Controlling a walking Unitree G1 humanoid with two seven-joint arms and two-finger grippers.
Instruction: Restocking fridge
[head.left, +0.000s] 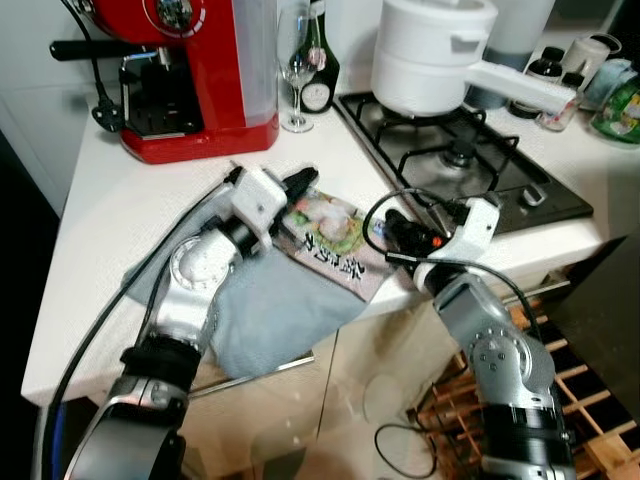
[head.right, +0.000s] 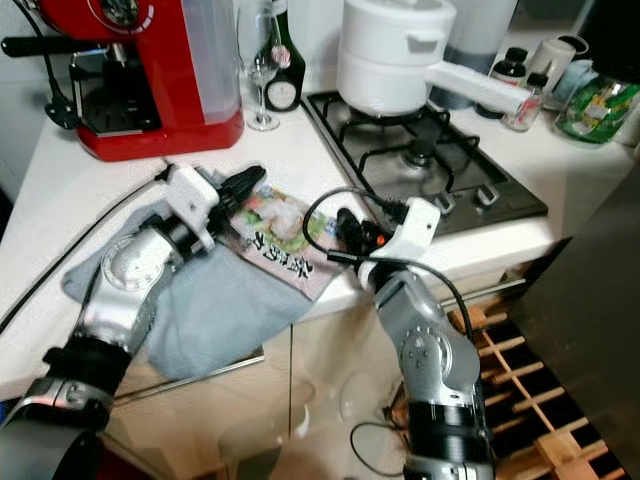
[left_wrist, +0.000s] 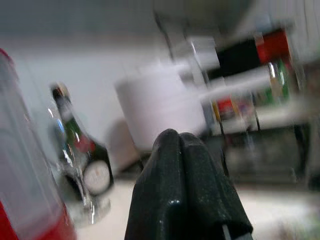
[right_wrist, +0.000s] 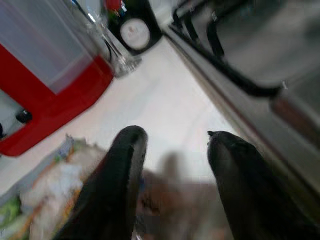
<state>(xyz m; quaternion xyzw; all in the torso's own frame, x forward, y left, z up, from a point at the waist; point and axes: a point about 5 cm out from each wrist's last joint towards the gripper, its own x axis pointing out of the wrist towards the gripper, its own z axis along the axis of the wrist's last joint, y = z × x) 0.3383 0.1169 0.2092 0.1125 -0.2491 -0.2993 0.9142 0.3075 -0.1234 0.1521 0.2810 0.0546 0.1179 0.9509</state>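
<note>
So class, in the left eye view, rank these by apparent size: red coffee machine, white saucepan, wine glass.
1. Red coffee machine, largest.
2. White saucepan.
3. Wine glass, smallest.
All stand similarly far back, so the order seems safe.

2 head eyes down on the counter (head.left: 120, 200); 2 wrist cameras low, close, sharing the red machine (right_wrist: 45, 95).

The food packet (head.left: 330, 238) bears large dark characters (too blurred to read).

food packet (head.left: 330, 238) on cloth (head.left: 275, 300) at counter edge, coffee machine (head.left: 190, 70) behind, hob (head.left: 465, 160) right, perhaps a pan (head.left: 430, 55) on it
</note>
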